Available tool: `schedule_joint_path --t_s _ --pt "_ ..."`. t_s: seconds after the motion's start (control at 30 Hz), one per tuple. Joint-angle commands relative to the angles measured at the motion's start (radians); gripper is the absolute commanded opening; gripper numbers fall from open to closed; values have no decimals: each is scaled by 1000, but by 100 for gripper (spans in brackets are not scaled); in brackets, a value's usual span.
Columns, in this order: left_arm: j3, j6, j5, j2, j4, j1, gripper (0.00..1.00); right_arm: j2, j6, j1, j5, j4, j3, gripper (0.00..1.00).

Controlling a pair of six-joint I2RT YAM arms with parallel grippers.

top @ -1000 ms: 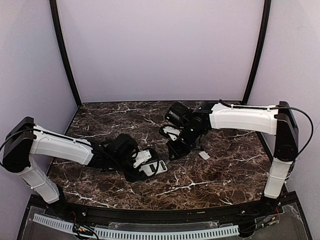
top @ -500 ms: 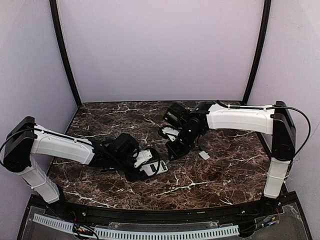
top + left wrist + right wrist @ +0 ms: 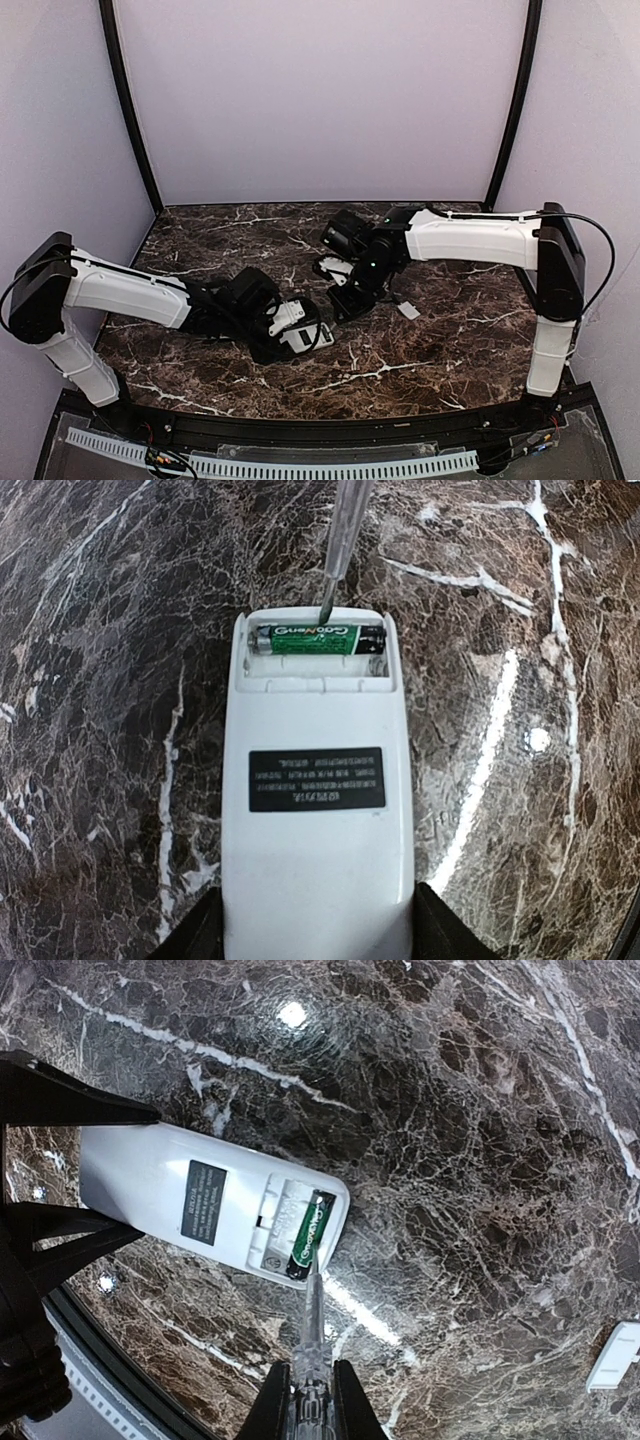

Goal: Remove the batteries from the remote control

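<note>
the left gripper [image 3: 315, 942] is seen closed on the near end of the remote control [image 3: 315, 820], one finger against each long side. the remote is held back-up and low over the marble table [image 3: 420, 365], a little left of centre, not far from the near edge. its long axis runs away from the left gripper toward the right arm, and the open battery bay is at the far end. one battery [image 3: 318, 639] is seated there, its long axis lying across the remote's width, just inside the end wall. the slot beside it looks unfilled, and a second battery is not made out in any view.

the right gripper [image 3: 312, 1412] is closed on a clear-shafted tool [image 3: 312, 1320], which is brought down steeply from beyond the remote's far end. the tip is placed at the end wall, right by the battery. whether it touches the cell or only the plastic rim cannot be told, since neither wrist view makes it clear.

the right arm is judged the working one, as the left is taken up with holding. the battery probably has to be levered up and out, square to its own axis. bare marble is seen around the bay end. a small white cover plate [image 3: 612, 1355] lies well apart, further right.
</note>
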Motion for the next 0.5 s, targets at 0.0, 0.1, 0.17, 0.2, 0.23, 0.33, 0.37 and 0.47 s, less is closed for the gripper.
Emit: schedule_joint_path --t_s 0.0,0.1,0.17,0.2,0.23,0.33,0.37,0.47 --pt "35 -4 1 0 3 -8 0 37 -10 14 53 -48 22 0" --pt "40 -4 2 3 1 -7 0 47 -14 18 65 -62 31 0" --pt "42 -3 1 4 0 -8 0 53 -15 20 72 -70 37 0" --pt "42 -4 -1 4 1 -8 0 56 -15 22 76 -75 39 0" --pt "44 -4 -2 4 1 -9 0 60 -17 23 78 -77 42 0" --pt "44 -4 -2 4 1 -8 0 72 -17 28 80 -83 48 0" --pt "44 -5 -2 4 1 -9 0 77 -16 33 83 -84 51 0" --pt "44 -6 0 2 0 -10 0 94 -17 41 97 -96 64 0"
